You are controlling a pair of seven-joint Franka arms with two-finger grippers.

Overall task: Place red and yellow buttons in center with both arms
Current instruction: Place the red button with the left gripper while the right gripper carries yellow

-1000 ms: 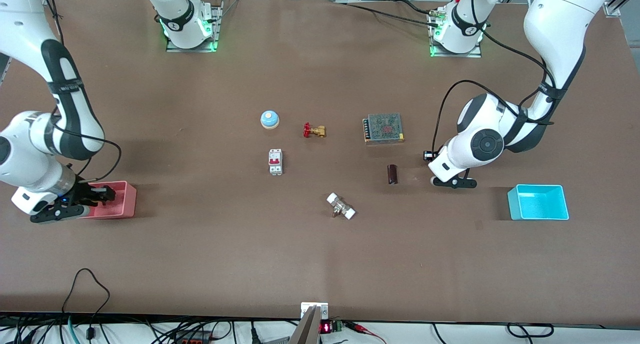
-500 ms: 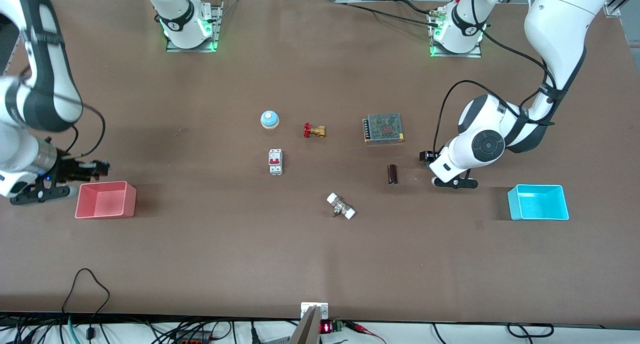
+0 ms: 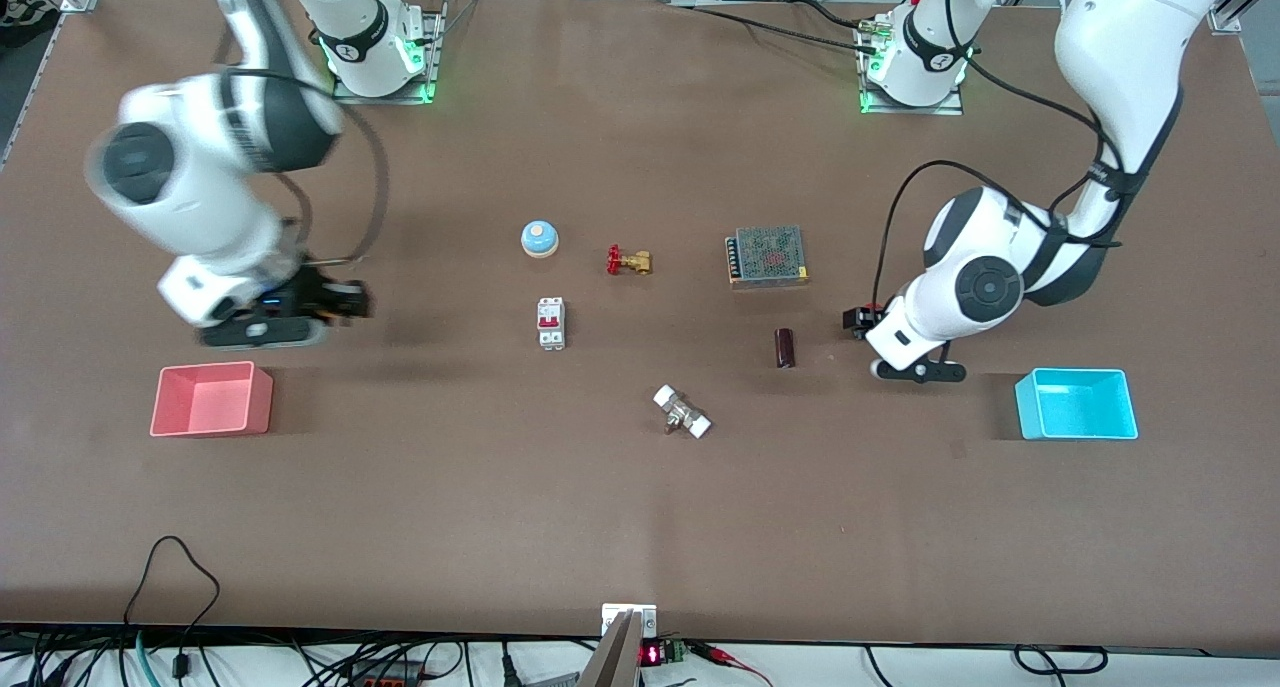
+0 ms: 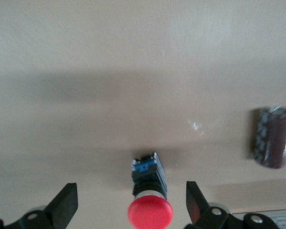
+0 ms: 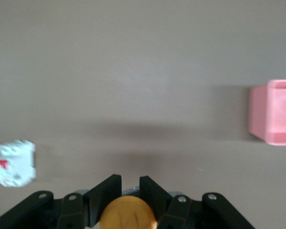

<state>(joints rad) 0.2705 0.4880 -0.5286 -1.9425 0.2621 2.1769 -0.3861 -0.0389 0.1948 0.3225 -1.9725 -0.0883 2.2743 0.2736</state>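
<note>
R gripper (image 3: 340, 302) left the pink tray (image 3: 210, 399), clamped on yellow button (image 5: 127, 214), heading centre; L gripper (image 4: 128, 210) spread wide around red button (image 4: 150, 212), near the tray-side capacitor (image 3: 785, 348).

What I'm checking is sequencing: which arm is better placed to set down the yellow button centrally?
Right. The right gripper is shut on the yellow button, over bare table. The left gripper stands open around the red button, beside the capacitor.
</note>
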